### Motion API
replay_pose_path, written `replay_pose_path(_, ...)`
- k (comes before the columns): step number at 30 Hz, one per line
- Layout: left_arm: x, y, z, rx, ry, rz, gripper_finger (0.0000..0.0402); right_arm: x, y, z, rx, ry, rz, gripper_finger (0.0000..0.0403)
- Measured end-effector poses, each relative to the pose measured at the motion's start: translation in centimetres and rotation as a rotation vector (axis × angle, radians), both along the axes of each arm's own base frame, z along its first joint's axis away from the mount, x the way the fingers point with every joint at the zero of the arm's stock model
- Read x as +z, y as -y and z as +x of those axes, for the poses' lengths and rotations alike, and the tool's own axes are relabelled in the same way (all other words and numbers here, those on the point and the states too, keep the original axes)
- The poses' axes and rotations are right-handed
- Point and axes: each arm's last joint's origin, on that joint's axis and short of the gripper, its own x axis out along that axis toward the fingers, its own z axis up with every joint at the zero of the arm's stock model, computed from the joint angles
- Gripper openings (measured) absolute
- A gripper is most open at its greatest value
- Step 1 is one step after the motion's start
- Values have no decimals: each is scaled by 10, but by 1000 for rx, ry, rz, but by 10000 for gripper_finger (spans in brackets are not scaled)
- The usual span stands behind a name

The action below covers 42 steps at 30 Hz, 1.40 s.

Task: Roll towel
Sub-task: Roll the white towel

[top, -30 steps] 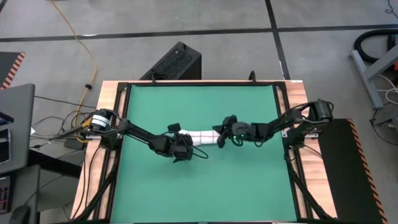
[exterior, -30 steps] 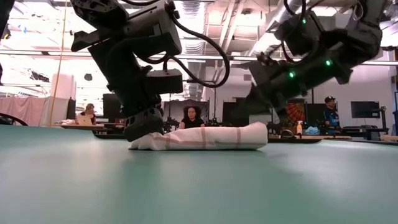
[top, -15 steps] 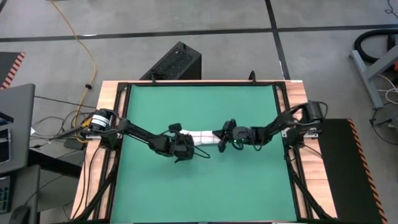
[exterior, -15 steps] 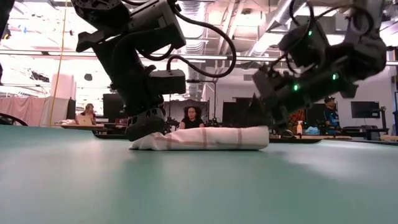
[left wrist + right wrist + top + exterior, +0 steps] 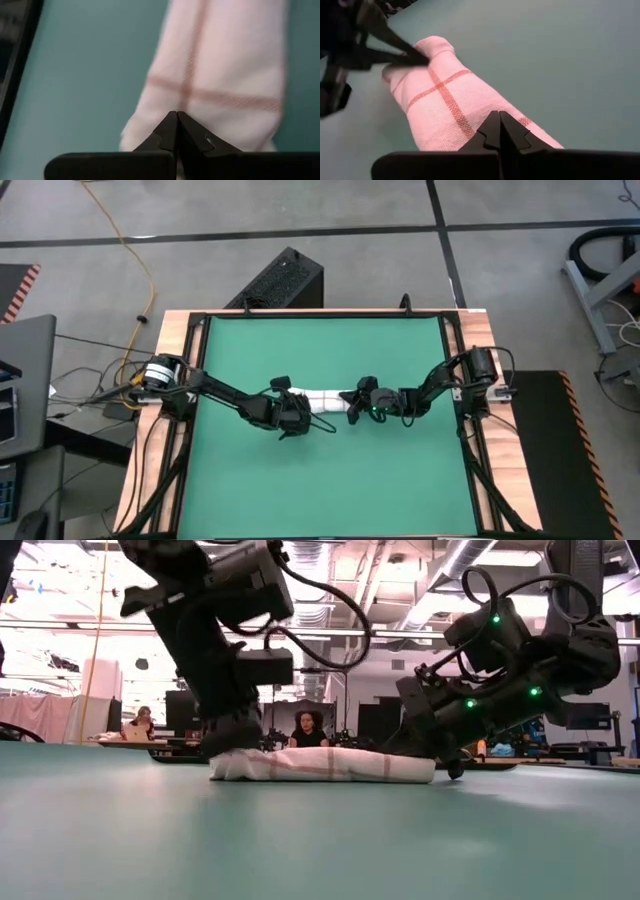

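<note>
- Towel (image 5: 325, 401) lies as a short, low roll near the centre of the high view, on the green mat (image 5: 320, 480), long axis running left to right in that frame. In the low view the roll (image 5: 322, 765) sits flat on the mat, middle of frame, red check lines visible.
- Left gripper (image 5: 292, 416) is at the roll's left end in the high view. Wrist view shows its fingertips (image 5: 176, 131) pressed together tip to tip, resting at the cloth edge; clenched, but I cannot tell whether any fabric is pinched between them.
- Right gripper (image 5: 357, 405) is at the roll's right end. Its wrist view likewise shows fingertips (image 5: 499, 131) closed to a point, touching the top of the towel (image 5: 455, 107); no fabric clearly caught.
- Handling judgement: soft, light, limp cloth; no stiffness of its own. Roll likely to slacken or unwind if an end is released unevenly. Woven surface should give decent grip; mat looks smooth, so the whole roll may slide rather than turn when pushed.
- Best hold, by judgement: both ends at once, pressing down lightly, or pinching the outer free edge.
- Room: open mat on all sides of the roll; upper and lower parts of the mat in the high view are free. Mat border and wooden table rim (image 5: 174, 360) are well apart from the towel.
</note>
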Motion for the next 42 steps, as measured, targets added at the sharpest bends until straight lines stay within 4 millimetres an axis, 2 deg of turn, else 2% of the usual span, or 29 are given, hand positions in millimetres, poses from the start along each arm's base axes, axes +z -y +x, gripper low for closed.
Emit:
replay_pose_path(4,31,-1,-10,114,132,-36,0,-1,0,0,2,-4,-1,16)
replay_pose_path(7,56,4,-21,211,364,-108,0,-1,0,0,7,-7,-1,16)
replay_pose_path(9,60,12,-30,226,549,-194,0,-1,0,0,14,-11,-11,16)
replay_pose_path(13,38,22,-53,236,826,-370,0,-1,0,0,21,-10,-18,16)
replay_pose_path(18,2,14,-75,372,991,-451,0,-1,0,0,26,-12,-21,16)
replay_pose_path(23,-18,8,-73,424,976,-445,0,-1,0,0,27,-14,-21,16)
replay_pose_path(29,-24,17,-62,363,905,-537,0,-1,0,-1,28,-14,-21,16)
replay_pose_path(35,-32,25,-75,382,730,-553,0,-3,2,-1,26,-46,-16,16)
replay_pose_path(42,-29,24,-80,324,648,-488,0,-5,1,-2,29,-61,-17,16)
